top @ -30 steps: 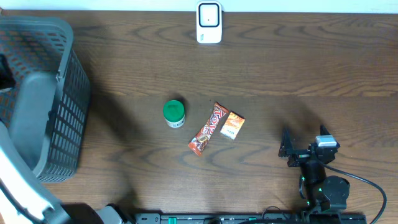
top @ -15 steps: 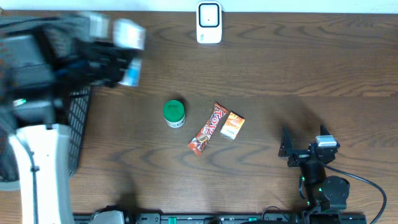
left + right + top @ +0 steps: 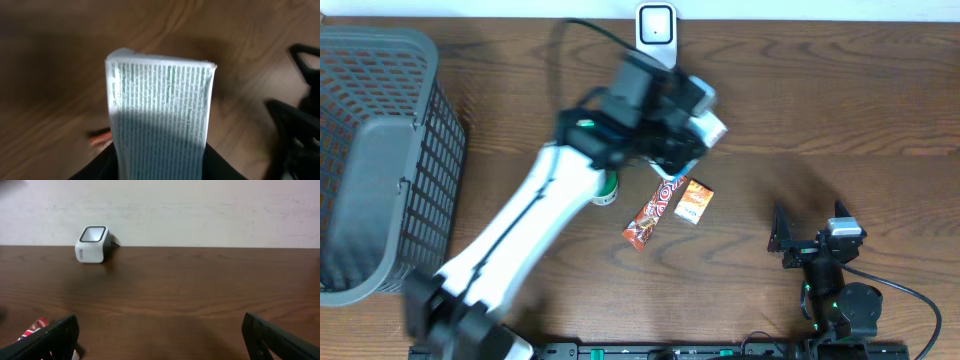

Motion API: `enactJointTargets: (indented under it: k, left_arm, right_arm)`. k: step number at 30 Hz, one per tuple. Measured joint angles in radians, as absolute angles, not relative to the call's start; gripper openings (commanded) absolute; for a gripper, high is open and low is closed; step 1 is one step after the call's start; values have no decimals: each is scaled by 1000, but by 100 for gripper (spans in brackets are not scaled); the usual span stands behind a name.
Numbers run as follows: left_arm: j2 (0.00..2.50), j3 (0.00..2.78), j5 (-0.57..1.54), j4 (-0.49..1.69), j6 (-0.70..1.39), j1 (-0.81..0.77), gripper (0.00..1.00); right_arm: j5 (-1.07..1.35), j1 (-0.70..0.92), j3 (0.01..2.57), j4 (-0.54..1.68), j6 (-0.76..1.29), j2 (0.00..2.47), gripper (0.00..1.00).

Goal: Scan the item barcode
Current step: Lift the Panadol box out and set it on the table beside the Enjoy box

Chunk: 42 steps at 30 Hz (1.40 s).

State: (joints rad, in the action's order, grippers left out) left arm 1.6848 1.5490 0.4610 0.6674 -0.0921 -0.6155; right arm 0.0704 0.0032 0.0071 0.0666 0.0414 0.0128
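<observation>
The left gripper (image 3: 692, 112) pinches a white carton printed with green text (image 3: 160, 100), its fingers pressed against the carton's two sides. The carton is held in the air over the middle of the table, still short of the barcode scanner (image 3: 656, 36). The right gripper (image 3: 162, 340) is spread wide and holds nothing, well apart from the scanner.

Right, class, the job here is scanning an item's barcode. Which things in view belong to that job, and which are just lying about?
Belongs to the job:
white box, held in the left gripper
scanner

Just lying about:
green-lidded jar
candy bar
orange packet
basket
</observation>
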Motion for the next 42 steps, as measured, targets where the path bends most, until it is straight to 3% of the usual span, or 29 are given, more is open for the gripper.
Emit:
enactJointTargets:
  k: [5,9,16,23,28,34,36,40,42]
  left_arm:
    - [1863,1549,388,527,19,-695,40]
    - [1965,1548,288,406,227,-711,40]
    - [2032,1548,60,363,874,-708,40]
    - [2032,1549,-36,385,1486,-708,46]
    - [2032,1549,-53,499,1723,-708,51]
    - [2049,1549,-60,523,1835,-708,52]
    - [2061,1549,-59,523,1848,-708,60]
    - [2077,1547,-68,488,1869,-708,89]
    - [2077,1547,-70,412,1827,-708,94]
  right_arm:
    - [70,3,7,67,41,13,99]
    - [70,3,7,67,41,13,99]
    - [70,3,7,67,41,13,99]
    - [70,3,7,67,41,13,99]
    - [70,3,7,67,41,13,99]
    - [70,3,7,67,41,13,99]
    - [70,3,7,67,41,13,99]
    - [70,3,7,67,41,13,99]
    - [70,3,7,67,41,13,99]
